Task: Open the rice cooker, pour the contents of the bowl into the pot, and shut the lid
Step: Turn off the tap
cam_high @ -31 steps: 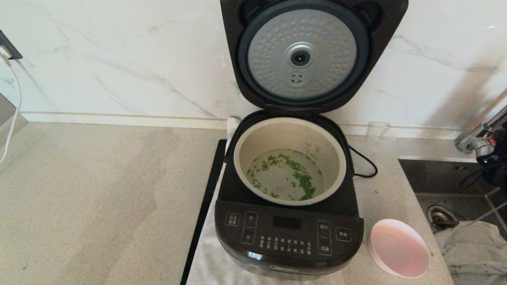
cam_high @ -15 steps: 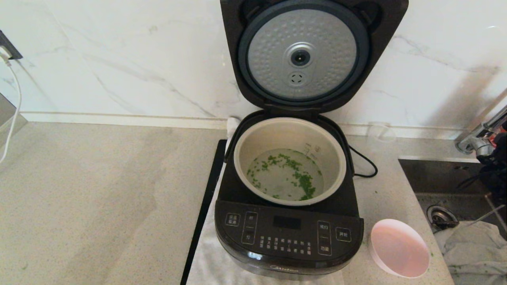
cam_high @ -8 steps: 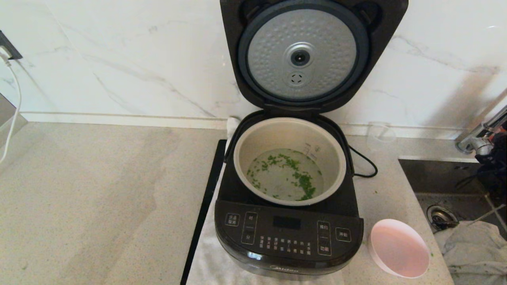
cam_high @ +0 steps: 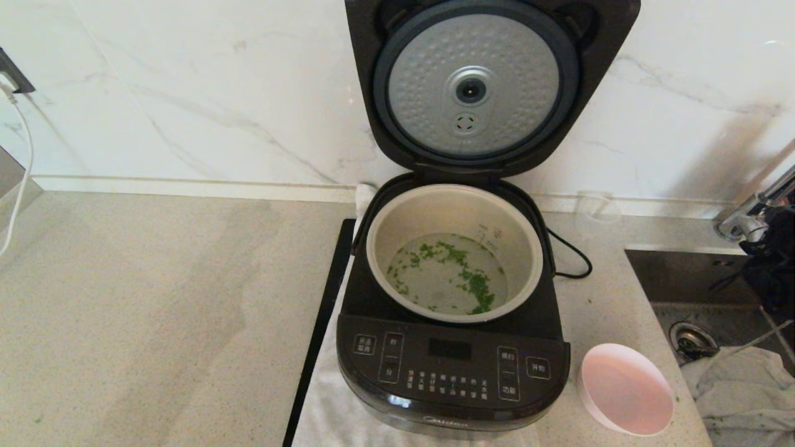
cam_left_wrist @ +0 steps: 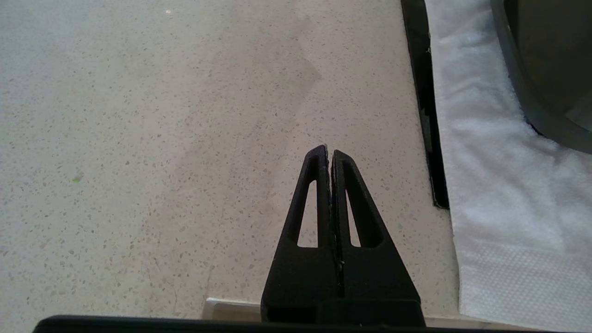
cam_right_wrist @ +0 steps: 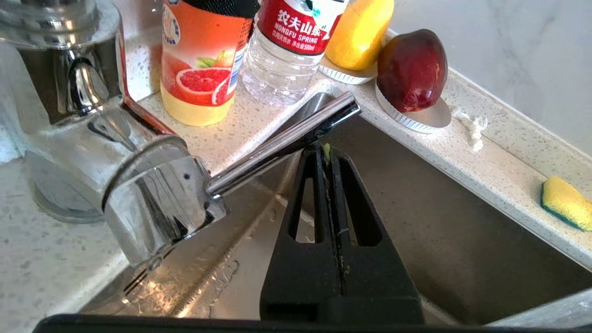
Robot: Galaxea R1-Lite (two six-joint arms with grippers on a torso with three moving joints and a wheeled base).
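The black rice cooker (cam_high: 452, 366) stands open with its lid (cam_high: 475, 87) upright, the dimpled silver disc facing me. Green chopped bits in clear liquid (cam_high: 450, 273) lie at the bottom of the cream pot (cam_high: 379, 248). On the counter to the cooker's right rests the pale pink bowl (cam_high: 626, 388), with no green bits showing in it. My right gripper (cam_right_wrist: 327, 150) is shut over the sink, just under the tap's lever, with a green speck stuck at its tips. Over bare counter left of the cooker, my left gripper (cam_left_wrist: 329, 151) is shut and empty.
A chrome tap (cam_right_wrist: 138, 194) stands close to the right gripper. A juice bottle (cam_right_wrist: 201, 60), a water bottle (cam_right_wrist: 286, 51), fruit and a sponge (cam_right_wrist: 564, 201) line the sink's ledge. A cloth (cam_high: 739, 385) lies in the sink. A clear cup (cam_high: 596, 211) stands to the right of the cooker, which sits on a white towel (cam_left_wrist: 499, 175).
The right arm at the far right edge has shifted slightly over the sink. Cooker, pot and bowl have not moved.
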